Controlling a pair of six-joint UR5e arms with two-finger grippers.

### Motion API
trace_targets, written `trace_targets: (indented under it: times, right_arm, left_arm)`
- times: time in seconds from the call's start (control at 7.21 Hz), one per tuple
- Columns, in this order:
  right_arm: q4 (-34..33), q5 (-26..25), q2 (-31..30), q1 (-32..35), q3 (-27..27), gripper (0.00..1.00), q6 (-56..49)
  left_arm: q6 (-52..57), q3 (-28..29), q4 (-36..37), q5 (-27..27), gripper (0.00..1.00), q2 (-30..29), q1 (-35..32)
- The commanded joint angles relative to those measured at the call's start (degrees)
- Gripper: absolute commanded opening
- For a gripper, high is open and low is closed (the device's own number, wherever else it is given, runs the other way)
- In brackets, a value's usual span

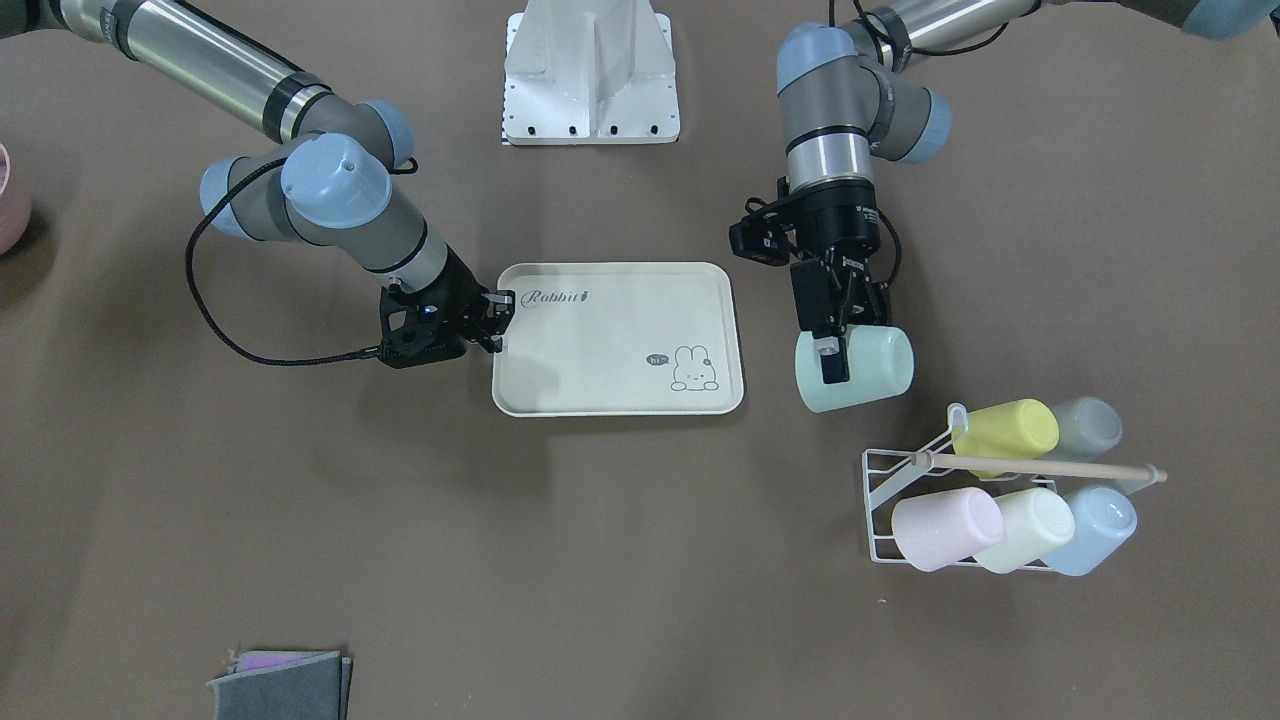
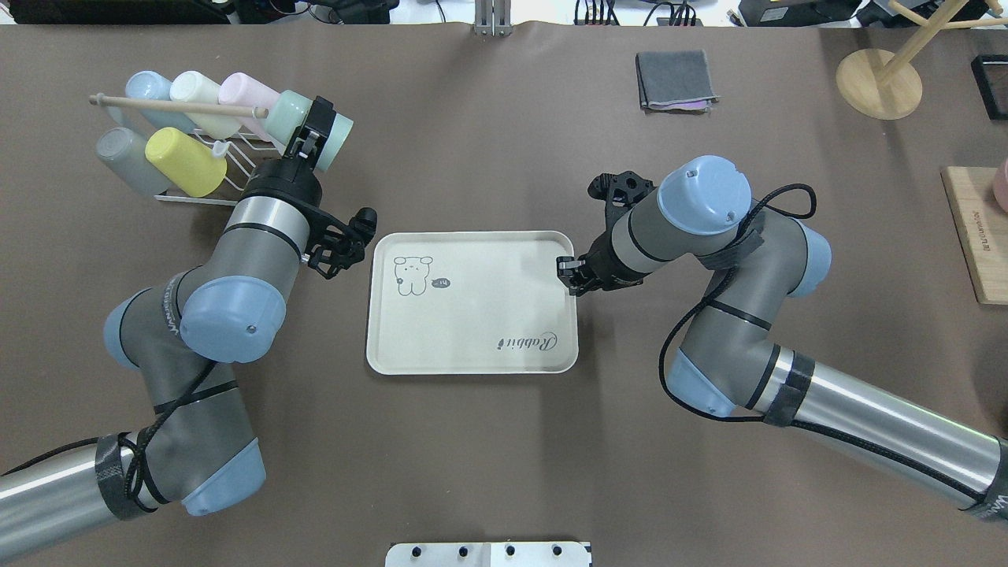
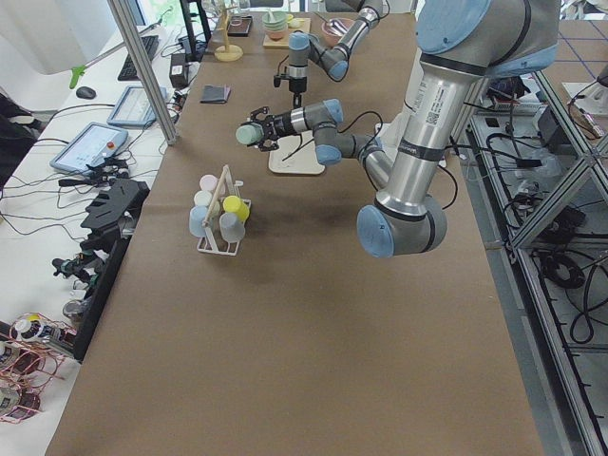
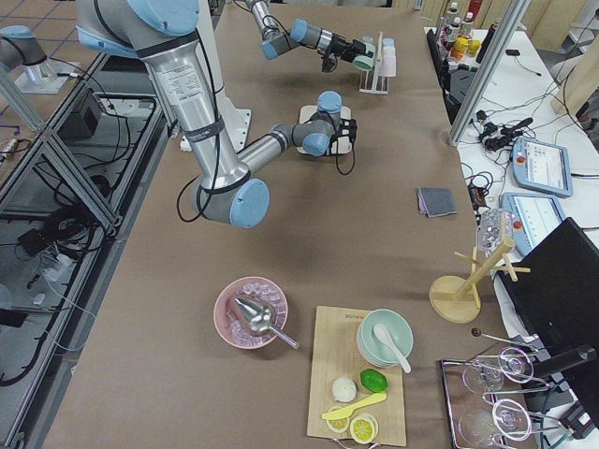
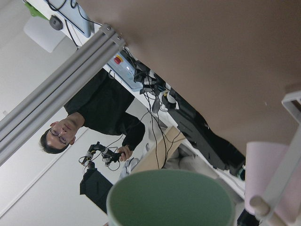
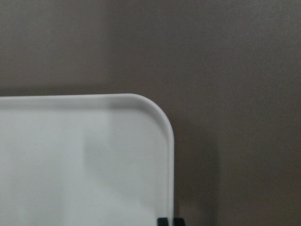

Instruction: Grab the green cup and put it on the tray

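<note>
Left claw: the left claw point(image 1: 833, 362) is clamped on the green cup point(image 1: 872, 368), one finger lying along the outside wall near the mouth.
Right claw: the right claw point(image 1: 497, 320) sits at the short edge of the tray point(image 1: 600, 340). In the right wrist view its tips are drawn close together with the rim running between them, so I judge it is pinching the rim.
Green cup: held on its side in the air, between the wire rack point(image 1: 878, 490) and the tray. It is clear of the rack, just beside the tray's bunny end and not yet over it.
Tray: flat on the counter point(image 1: 600, 560), with nothing on it.
Step in hand: the pick looks done and this is the carry toward the tray.
Next move calls for: bringing the cup sideways over the tray floor and turning the wrist so the base faces down. Then it is lowered until it stands and the fingers are spread to let it go.
Hidden, left grip: the second finger is out of sight, probably inside the cup, so the exact hold cannot be read.
Hidden, height: how far the cup hangs above the counter is hard to judge from any view.
Hidden, left wrist view: it shows the cup's mouth, a pink cup, part of the rack, the counter and the room beyond, with no tray.
Hidden, right wrist view: it shows one tray corner and only the very tips of the fingers.
</note>
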Motion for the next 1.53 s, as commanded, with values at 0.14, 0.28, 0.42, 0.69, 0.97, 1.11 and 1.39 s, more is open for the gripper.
trace_targets:
  times: [0.14,0.28,0.42,0.69,0.97,1.11,1.39]
  right_arm:
    - [-0.4,0.3,-0.4,1.4,-0.1,0.99,-0.2]
    - [-0.6,0.9,-1.1,2.7,0.0,0.99,-0.4]
    - [-0.6,2.3,-3.1,4.8,0.2,0.99,-3.0]
    - [-0.8,5.8,-7.1,9.6,0.4,0.99,-7.1]
    - [-9.8,7.1,-7.8,14.5,2.0,0.99,-18.2]
    - [-16.6,7.4,-7.9,17.2,4.2,0.99,-24.9]
    - [-23.0,7.4,-14.1,23.0,8.5,0.99,-37.9]
  left_arm:
    - [-29.8,1.9,-2.9,-16.3,0.05,-2.8,0.1]
    - [-39.5,4.6,-8.8,-20.6,0.05,-3.6,0.5]
    - [-48.5,9.1,-16.0,-25.4,0.05,-5.6,0.5]
    - [-62.8,11.4,-25.6,-34.5,0.05,-8.0,0.6]
    - [-67.0,20.0,-42.0,-37.6,0.05,-8.6,1.7]
    - [-69.6,25.8,-51.0,-39.5,0.05,-9.1,2.7]
    - [-78.8,27.3,-53.0,-42.2,0.05,-10.8,3.3]
